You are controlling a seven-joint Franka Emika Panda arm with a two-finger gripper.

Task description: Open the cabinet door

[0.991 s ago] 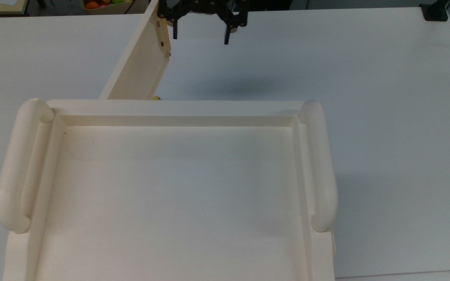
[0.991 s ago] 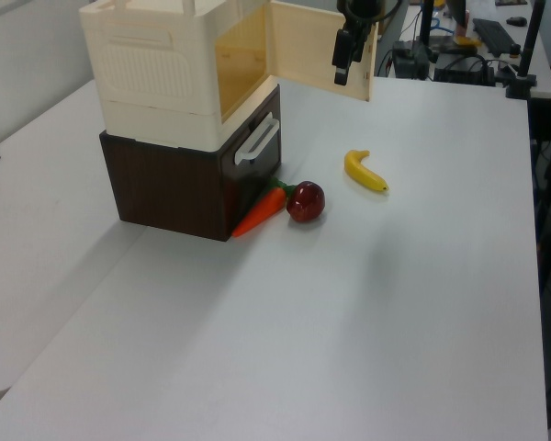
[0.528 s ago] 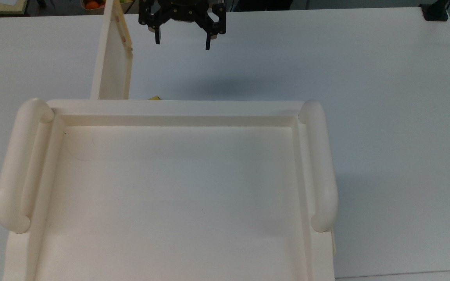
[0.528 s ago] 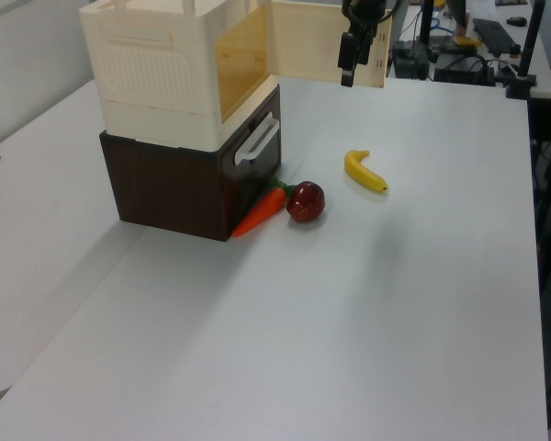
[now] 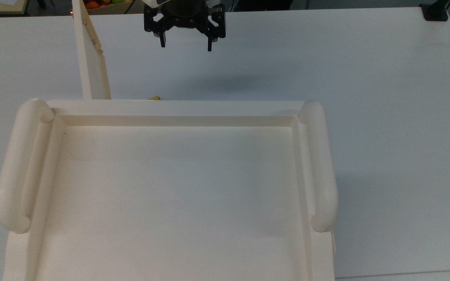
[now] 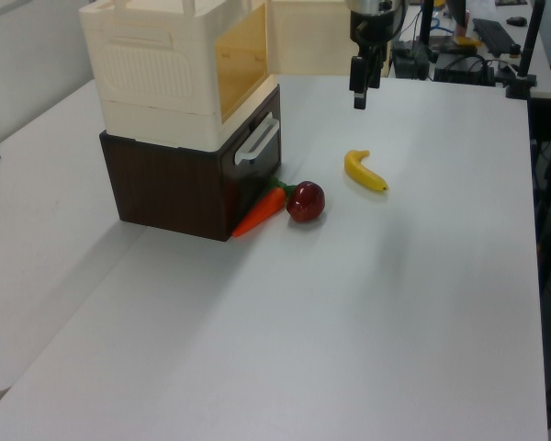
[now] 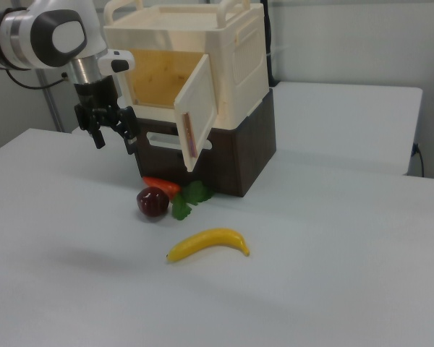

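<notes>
Right view, nearest the camera: a banana (image 7: 208, 243) lies on the white table (image 7: 333, 275); behind it, an apple (image 7: 152, 202) and a carrot (image 7: 161, 186) sit against the base of a dark brown drawer unit (image 7: 235, 155). The cabinet (image 7: 239, 50) stands on that unit, its yellowish interior exposed.

The door (image 7: 197, 119) is swung well out from the cabinet front; in the top view the door (image 5: 91, 58) appears edge-on, projecting roughly square to the front and hinged at the top view's left.

The gripper (image 7: 114, 133) hangs in the air in front of the cabinet with its 2 fingers spread apart and nothing between them. In the top view the gripper (image 5: 186, 41) sits to the top view's right of the door's free edge, clearly apart from it, with bare table between.

Judged step: opening looks essentially complete, and the gripper is free of the door. The next move probably calls only for a retreat clear of the panel; any wider swing would need a push on the inner face near the free edge.
</notes>
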